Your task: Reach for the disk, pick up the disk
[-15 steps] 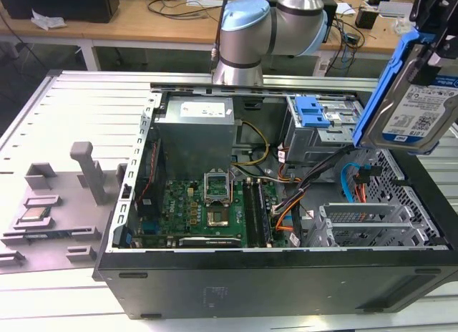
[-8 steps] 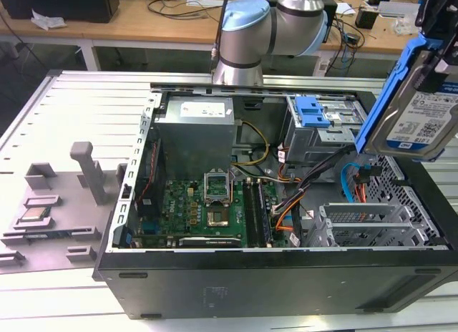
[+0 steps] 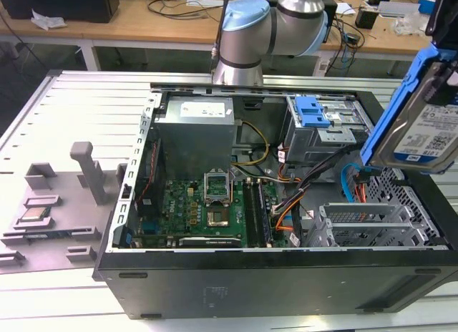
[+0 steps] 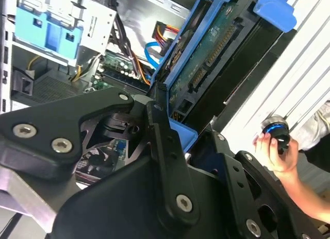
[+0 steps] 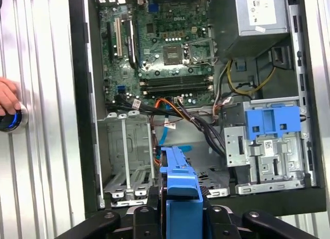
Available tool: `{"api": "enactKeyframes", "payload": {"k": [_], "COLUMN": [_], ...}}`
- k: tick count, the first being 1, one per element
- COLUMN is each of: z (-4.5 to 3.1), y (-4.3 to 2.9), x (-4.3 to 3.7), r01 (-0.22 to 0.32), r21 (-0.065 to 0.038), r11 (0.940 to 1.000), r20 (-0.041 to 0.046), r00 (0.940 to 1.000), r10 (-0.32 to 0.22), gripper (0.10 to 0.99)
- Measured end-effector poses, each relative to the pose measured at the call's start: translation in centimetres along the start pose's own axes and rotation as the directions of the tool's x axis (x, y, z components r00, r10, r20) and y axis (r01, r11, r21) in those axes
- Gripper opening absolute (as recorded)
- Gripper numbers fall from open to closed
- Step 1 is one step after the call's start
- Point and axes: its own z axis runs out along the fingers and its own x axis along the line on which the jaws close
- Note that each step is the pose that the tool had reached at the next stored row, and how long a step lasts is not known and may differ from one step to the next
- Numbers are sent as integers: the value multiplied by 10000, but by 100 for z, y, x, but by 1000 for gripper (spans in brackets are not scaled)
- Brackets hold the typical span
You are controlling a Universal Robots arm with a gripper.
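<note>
In the exterior view, a CPU chip (image 3: 34, 215) is seen at the left on a grey fixture (image 3: 54, 235); the open case (image 3: 272, 278) lies at centre. At the far right, the disk (image 3: 429, 135) is held raised above the case, clamped in the gripper (image 5: 180, 205), its white-and-blue barcode label outward. A hand (image 4: 276, 151) is seen at the right of the second wrist view.

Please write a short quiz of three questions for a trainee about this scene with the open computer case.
1. True or false: the gripper is shut on the disk.
2. Where is the disk? A) in the drive cage B) held up above the case C) on the grey fixture
3. What touches the round blue knob beside the case?

Key: 1 true; 2 B; 3 a person's hand.
</note>
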Motion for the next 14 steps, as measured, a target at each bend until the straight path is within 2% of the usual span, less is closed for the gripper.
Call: {"api": "enactKeyframes", "payload": {"k": [6, 12, 14], "z": [6, 31, 53], "y": [-9, 118, 138], "x": [195, 384, 412], "r01": [0, 66, 91], "r21": [0, 0, 0], "r11": [10000, 10000, 10000], "r20": [0, -4, -4], "r00": [10000, 10000, 10000], "r10": [0, -66, -91], "gripper": [369, 369, 369]}}
